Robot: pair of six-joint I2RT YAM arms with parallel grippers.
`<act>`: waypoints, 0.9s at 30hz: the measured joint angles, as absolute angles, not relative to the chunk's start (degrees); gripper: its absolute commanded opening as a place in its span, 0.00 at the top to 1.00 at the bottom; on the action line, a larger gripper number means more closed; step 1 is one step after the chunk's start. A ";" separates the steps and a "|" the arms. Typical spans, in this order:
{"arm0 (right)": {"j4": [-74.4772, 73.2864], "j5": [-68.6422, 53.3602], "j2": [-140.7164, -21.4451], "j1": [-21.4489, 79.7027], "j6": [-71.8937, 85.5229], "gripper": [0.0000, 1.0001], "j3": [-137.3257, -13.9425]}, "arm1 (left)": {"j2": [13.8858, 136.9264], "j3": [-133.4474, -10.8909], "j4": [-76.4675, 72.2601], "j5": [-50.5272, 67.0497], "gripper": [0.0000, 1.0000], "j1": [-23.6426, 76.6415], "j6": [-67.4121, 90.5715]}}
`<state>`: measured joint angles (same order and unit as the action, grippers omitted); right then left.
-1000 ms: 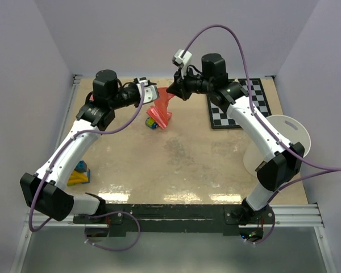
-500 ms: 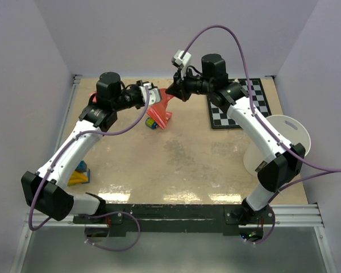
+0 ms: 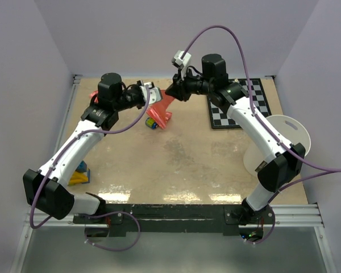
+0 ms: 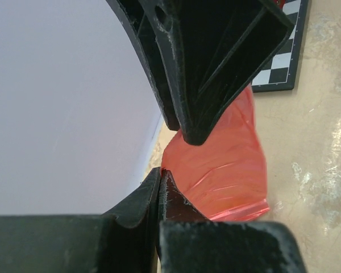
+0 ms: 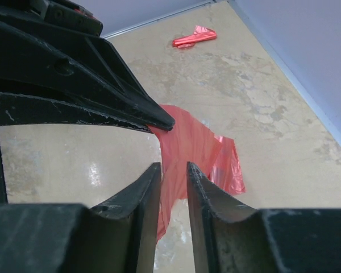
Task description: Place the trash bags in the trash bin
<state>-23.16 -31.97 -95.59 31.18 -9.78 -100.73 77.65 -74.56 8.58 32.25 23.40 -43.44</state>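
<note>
The trash bag [image 3: 162, 110], thin translucent red-pink film, hangs above the far middle of the table between both grippers. My left gripper [image 3: 154, 96] is shut on the bag's upper edge; in the left wrist view its jaws [image 4: 159, 173] meet at the film [image 4: 221, 165]. My right gripper [image 3: 172, 91] is open by a narrow gap, and the film [image 5: 187, 142] passes between its fingertips [image 5: 173, 168] without being pinched. The trash bin [image 3: 278, 145], a white bucket, stands at the right beside the right arm.
A black-and-white checkerboard [image 3: 241, 105] lies at the far right. A small solid red piece [image 3: 94, 95] [image 5: 194, 37] lies at the far left. A small colourful toy [image 3: 151, 122] sits under the bag, and a blue and yellow toy [image 3: 79, 173] by the left arm.
My left gripper has shut on the bag's upper edge. My right gripper, shut on the bag before, has parted its jaws a little.
</note>
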 measured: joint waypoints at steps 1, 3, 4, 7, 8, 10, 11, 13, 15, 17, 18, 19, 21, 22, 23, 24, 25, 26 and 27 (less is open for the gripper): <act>-23.16 -32.29 -95.59 31.18 -9.54 0.63 -100.60 | 77.65 -74.19 8.14 32.25 1.00 23.40 -42.78; -23.03 -32.69 -95.50 31.18 -9.98 0.61 -99.74 | 77.62 -73.38 7.77 32.25 1.00 23.40 -42.04; -23.03 -32.67 -95.50 31.18 -10.11 0.60 -99.33 | 77.60 -73.08 7.79 32.25 1.00 23.40 -41.82; -23.27 -32.60 -95.50 31.18 -10.24 0.60 -97.95 | 77.56 -72.05 7.77 32.16 1.00 23.40 -41.08; -23.38 -32.56 -95.50 31.18 -10.41 0.61 -97.80 | 77.49 -71.81 7.73 32.10 1.00 23.40 -41.01; -23.40 -32.51 -95.50 31.18 -10.72 0.69 -97.69 | 77.25 -71.40 7.73 32.01 1.00 23.40 -40.93; -23.38 -32.51 -95.50 31.18 -10.98 0.71 -97.69 | 77.12 -71.33 7.75 31.92 1.00 23.40 -40.88; -23.40 -32.36 -95.50 31.18 -11.49 0.73 -97.69 | 76.99 -71.33 7.29 31.66 1.00 23.40 -40.58; -23.42 -32.16 -95.50 31.18 -11.77 0.75 -97.65 | 76.77 -71.33 6.85 31.24 1.00 23.38 -40.14; -23.42 -32.03 -95.39 31.18 -12.10 0.82 -97.45 | 76.53 -71.33 6.50 30.87 1.00 23.38 -39.86; -23.42 -32.01 -95.29 31.18 -12.25 0.85 -97.19 | 76.47 -71.33 6.33 30.72 1.00 23.31 -39.66; -23.44 -32.01 -95.18 31.18 -12.43 0.87 -96.90 | 76.40 -71.33 6.13 30.59 1.00 23.27 -39.57; -23.42 -32.01 -95.07 31.18 -12.60 0.86 -96.40 | 76.38 -71.33 5.82 30.41 1.00 23.27 -39.53; -23.42 -31.99 -95.02 31.18 -12.60 0.85 -96.09 | 76.38 -71.33 5.61 30.33 1.00 23.27 -39.48; -23.46 -31.99 -95.02 31.18 -12.60 0.84 -95.88 | 76.38 -71.33 5.50 30.24 1.00 23.27 -39.42; -23.49 -31.94 -95.02 31.18 -12.62 0.84 -95.64 | 76.38 -71.33 5.37 30.20 1.00 23.27 -39.38; -23.49 -31.81 -94.98 31.20 -12.64 0.84 -95.39 | 76.38 -71.33 5.23 30.17 1.00 23.27 -39.24; -23.53 -31.59 -94.98 31.20 -12.69 0.85 -95.29 | 76.38 -71.33 5.21 30.17 1.00 23.27 -39.05; -23.55 -31.33 -94.98 31.22 -12.71 0.86 -95.20 | 76.38 -71.33 5.21 30.17 1.00 23.24 -38.83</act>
